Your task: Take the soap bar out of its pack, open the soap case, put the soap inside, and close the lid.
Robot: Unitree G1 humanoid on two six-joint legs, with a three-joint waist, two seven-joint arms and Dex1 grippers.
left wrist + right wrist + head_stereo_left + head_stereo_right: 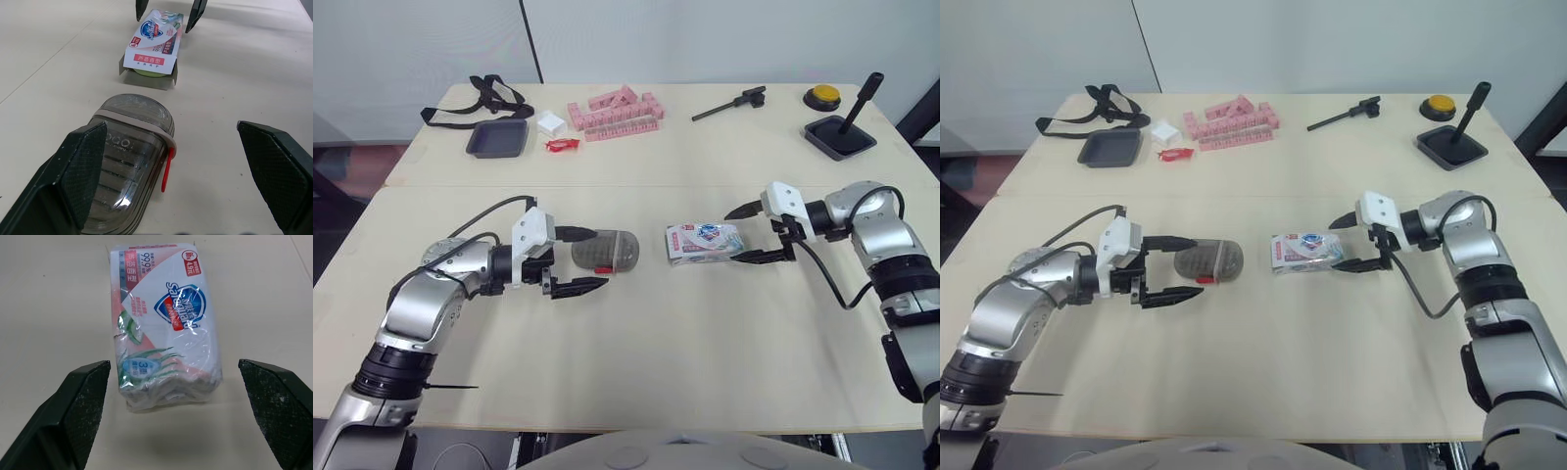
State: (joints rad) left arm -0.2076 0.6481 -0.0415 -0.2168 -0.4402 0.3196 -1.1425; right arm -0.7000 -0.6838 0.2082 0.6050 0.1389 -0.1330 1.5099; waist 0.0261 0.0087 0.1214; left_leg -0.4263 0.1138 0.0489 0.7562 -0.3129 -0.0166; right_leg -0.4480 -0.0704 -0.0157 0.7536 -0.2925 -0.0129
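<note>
The left tool [597, 258] rests spread wide on the table [656, 362], with the closed grey soap case [132, 161] lying between its fingers. Ahead of its fingertips lies the soap pack [705, 242]. The pack's far end sits between the right tool's [732, 237] spread fingers, clear of both.

White-and-pink soap pack [164, 318] with blue shield logo and green leaf print, smoky grey, red-tabbed soap case [129, 161], beige surface [705, 343]

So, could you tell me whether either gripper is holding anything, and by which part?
Nothing is held: the left gripper is open around the soap case, the right gripper open around the soap pack.
</note>
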